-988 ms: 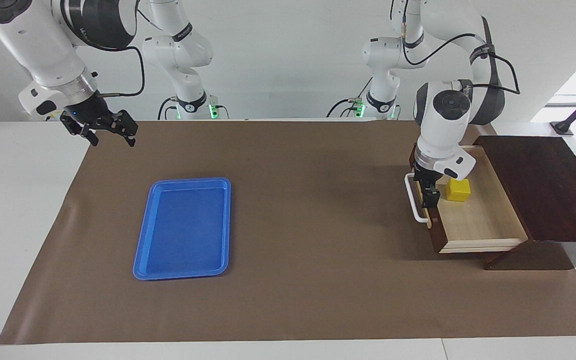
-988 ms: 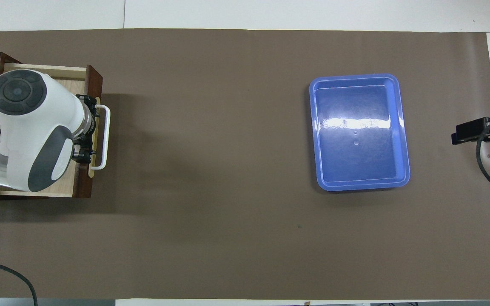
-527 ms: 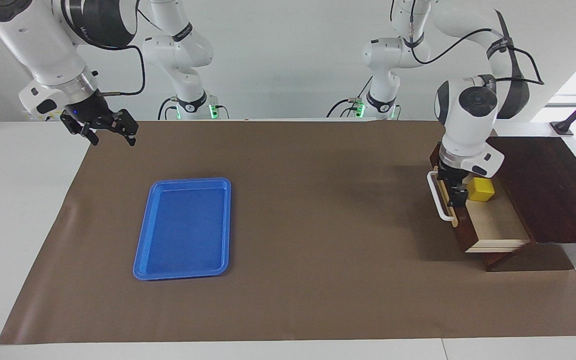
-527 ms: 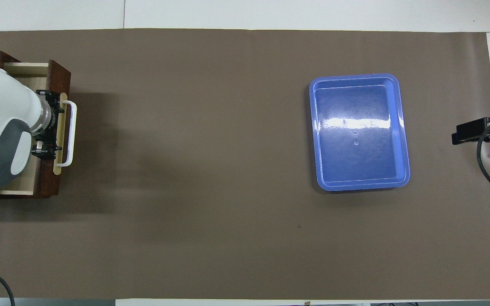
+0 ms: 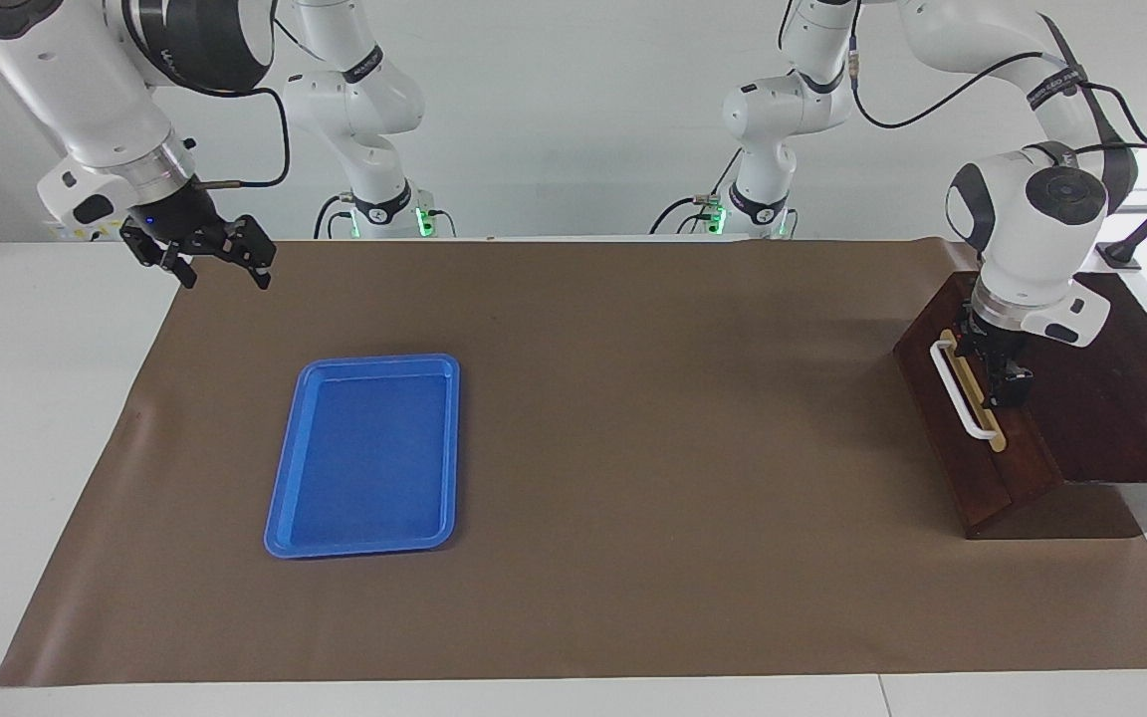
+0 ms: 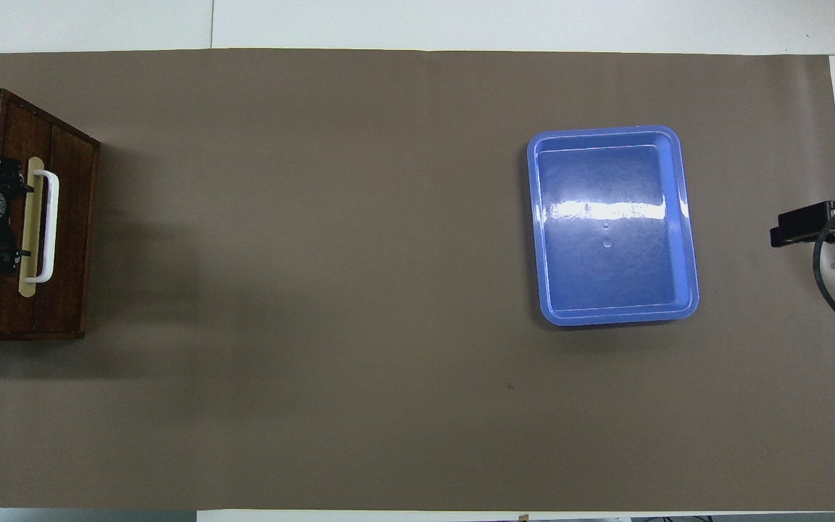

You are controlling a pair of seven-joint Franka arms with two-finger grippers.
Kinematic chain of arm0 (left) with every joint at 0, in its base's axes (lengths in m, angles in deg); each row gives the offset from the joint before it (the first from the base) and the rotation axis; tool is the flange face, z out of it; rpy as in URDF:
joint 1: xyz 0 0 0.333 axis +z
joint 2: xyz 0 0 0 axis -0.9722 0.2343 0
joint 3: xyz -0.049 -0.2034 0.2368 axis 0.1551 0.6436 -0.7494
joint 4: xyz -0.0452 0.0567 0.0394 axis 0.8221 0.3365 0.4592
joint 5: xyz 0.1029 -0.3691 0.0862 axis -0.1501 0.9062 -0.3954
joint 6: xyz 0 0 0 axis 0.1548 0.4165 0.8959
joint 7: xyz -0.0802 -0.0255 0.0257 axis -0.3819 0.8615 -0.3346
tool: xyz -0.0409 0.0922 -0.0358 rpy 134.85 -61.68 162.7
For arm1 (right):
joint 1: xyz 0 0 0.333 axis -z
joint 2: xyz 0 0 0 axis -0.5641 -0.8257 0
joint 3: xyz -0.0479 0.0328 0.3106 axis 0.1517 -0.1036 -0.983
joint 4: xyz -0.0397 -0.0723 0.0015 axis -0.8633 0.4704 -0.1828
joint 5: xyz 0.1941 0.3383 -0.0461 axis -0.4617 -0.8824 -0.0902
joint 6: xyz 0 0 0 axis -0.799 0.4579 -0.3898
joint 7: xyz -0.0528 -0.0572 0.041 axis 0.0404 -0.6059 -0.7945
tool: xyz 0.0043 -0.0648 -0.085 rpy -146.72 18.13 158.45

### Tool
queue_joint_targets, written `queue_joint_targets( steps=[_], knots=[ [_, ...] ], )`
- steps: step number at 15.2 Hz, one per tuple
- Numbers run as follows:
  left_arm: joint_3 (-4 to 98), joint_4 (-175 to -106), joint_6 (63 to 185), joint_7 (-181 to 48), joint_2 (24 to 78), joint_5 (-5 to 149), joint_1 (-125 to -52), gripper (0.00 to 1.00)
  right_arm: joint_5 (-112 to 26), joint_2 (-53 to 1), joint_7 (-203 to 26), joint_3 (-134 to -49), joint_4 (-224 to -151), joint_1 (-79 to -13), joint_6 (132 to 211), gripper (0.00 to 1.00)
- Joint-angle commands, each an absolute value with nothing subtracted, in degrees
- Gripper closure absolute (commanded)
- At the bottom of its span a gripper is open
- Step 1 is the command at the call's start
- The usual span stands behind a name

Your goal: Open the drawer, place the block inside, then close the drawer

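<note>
Drawer (image 5: 972,418) shut; block not visible.
Dark brown front flush with its wooden cabinet (image 5: 1111,378) at the left arm's end of the table; white bar handle (image 5: 962,390) on tan strip.

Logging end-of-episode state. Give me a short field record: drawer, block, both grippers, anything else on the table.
drawer: shut, front flush with its dark wooden cabinet, at the left arm's end of the table
block: not visible
left gripper: open, at the drawer's top edge by the white handle
right gripper: open, waiting raised over the right arm's end of the table
other: blue tray, empty, on the brown mat
</note>
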State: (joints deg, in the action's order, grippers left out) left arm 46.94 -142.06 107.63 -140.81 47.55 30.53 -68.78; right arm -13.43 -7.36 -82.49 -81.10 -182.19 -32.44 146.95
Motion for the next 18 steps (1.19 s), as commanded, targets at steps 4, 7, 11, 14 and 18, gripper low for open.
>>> queue_joint_targets(
  steps=[4,7,11,14,18],
  knots=[
    [48.03,-137.9,99.23,-137.85,45.42,32.73,-72.49,0.0,-13.61,-6.37,-82.12,-81.7,-182.91,-31.44,146.47,0.0],
    [48.22,-135.25,91.59,-125.52,40.86,37.84,-74.87,0.0,-13.61,-6.37,-82.12,-81.7,-182.91,-31.44,146.55,0.0],
    [48.22,-134.81,82.0,-95.65,36.37,42.33,-75.57,0.0,-13.61,-6.37,-82.12,-81.7,-182.91,-31.44,146.55,0.0],
    [48.13,-133.23,77.24,-78.22,36.27,42.86,-76.62,0.0,-13.61,-6.37,-82.12,-81.7,-182.91,-31.44,146.47,0.0],
    [46.38,-128.86,71.45,-59.75,39.42,49.19,-75.75,0.0,-13.61,-6.37,-82.12,-81.7,-182.91,-31.44,146.47,0.0]
  ],
)
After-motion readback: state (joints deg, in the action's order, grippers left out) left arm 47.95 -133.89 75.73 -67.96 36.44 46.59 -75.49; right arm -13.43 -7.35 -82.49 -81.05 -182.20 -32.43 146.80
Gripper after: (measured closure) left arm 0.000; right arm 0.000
